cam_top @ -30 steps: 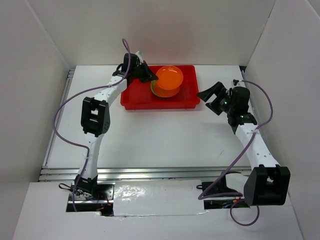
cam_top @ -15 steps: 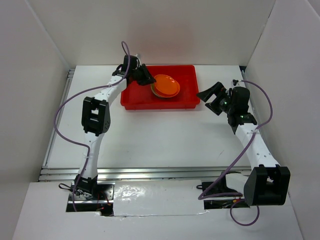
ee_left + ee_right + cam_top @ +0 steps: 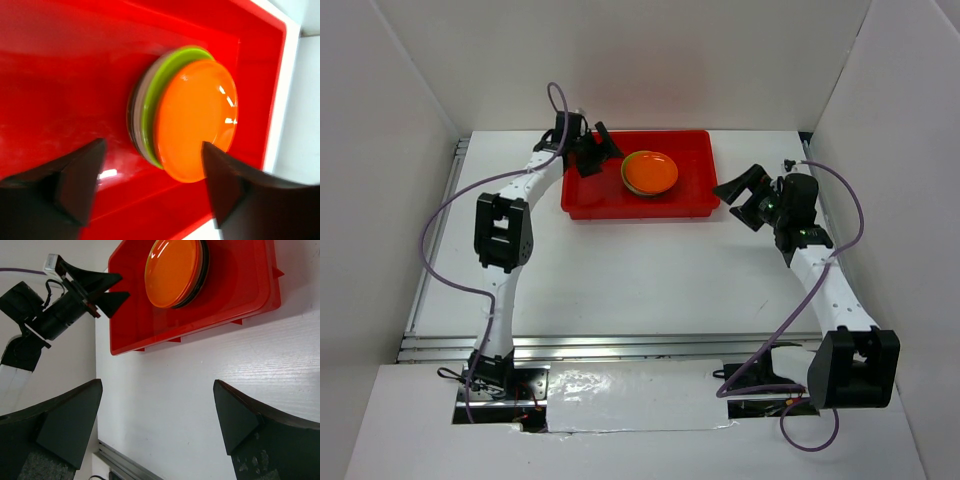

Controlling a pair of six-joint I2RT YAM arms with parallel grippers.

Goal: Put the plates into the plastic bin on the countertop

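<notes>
A stack of plates lies in the red plastic bin at the back of the white countertop. An orange plate is on top, with a lime green plate under it and darker rims below. My left gripper hovers over the bin's left part, just left of the stack, open and holding nothing. Right of the bin, my right gripper is open over bare countertop. The right wrist view shows the orange plate in the bin.
White walls enclose the countertop on three sides. Metal rails run along its near and left edges. Purple cables loop from both arms. The left gripper shows in the right wrist view, beside the bin's corner.
My left gripper let go of the orange plate, which now lies flat on the stack. The jaws opened wide and drew back to the left. The right arm stayed put.
</notes>
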